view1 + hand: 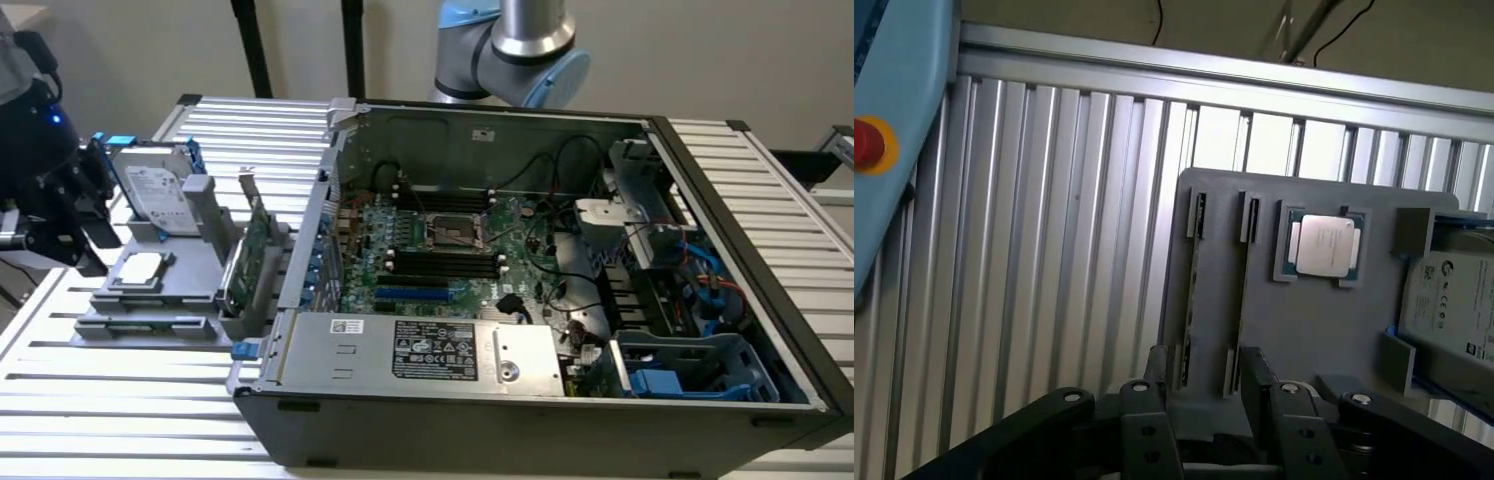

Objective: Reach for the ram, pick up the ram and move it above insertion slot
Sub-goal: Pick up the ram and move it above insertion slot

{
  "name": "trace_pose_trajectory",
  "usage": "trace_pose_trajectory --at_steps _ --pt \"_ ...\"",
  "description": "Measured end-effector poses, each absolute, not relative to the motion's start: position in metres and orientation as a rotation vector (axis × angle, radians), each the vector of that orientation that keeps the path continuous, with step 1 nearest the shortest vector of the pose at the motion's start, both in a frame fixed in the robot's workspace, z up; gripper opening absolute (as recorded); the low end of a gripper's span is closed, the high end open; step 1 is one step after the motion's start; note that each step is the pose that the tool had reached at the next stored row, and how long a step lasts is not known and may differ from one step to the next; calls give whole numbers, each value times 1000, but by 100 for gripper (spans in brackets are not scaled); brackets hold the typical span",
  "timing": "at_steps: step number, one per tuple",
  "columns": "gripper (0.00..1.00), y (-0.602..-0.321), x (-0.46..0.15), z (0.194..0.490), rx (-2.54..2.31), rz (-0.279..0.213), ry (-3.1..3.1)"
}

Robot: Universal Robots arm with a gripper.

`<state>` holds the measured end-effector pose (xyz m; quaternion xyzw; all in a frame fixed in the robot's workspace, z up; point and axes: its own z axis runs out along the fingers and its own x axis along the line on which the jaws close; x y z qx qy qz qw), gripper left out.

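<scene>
While your gripper (1204, 362) hangs over the grey holder (1304, 330) on the desk (1054, 250), fingers parted and empty, the ram (1194, 280) sits edge-up in a slot just beneath. Its long axis runs square to the fingers' closing line. You see a thin, dark strip.

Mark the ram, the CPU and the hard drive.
ram (1192, 300), wrist view, midway along the stick's long edge facing the camera.
CPU (1324, 245), wrist view, middle of its metal lid.
hard drive (1454, 310), wrist view, on its label.
</scene>
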<state>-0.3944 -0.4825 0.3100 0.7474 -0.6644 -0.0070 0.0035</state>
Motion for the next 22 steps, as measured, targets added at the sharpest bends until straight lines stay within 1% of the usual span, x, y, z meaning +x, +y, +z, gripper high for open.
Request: trace_pose_trajectory --at_steps 22 --pt "42 -484 -394 270 2341 -23 -2085"
